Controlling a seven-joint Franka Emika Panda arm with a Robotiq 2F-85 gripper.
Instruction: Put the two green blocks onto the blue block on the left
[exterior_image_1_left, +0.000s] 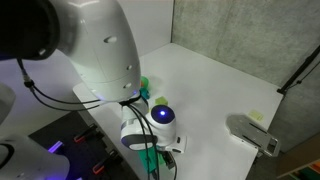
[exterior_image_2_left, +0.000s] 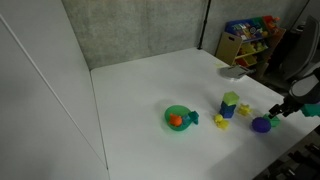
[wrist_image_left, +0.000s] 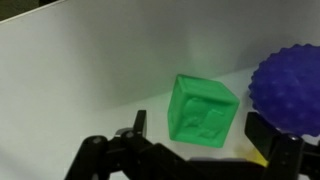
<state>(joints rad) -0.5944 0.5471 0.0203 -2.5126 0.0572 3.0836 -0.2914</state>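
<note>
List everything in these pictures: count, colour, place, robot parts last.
green blocks: two, green, one beside the ball, one atop the blue block
blue block: one, dark blue, mid-table
ball: one, blue-purple, beside a green block
bowl: one, green, mid-table, orange thing inside
yellow pieces: at least two, yellow, near the blue block
table: one, white
arm: one, white, above the table
end effector: one, black, open, facing a green block

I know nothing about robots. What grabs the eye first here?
In the wrist view a bright green block fills the middle, a spiky blue ball beside it, framed by the open gripper. In an exterior view the bulky white arm looms in front; a green bowl sits mid-table in an exterior view.
</note>
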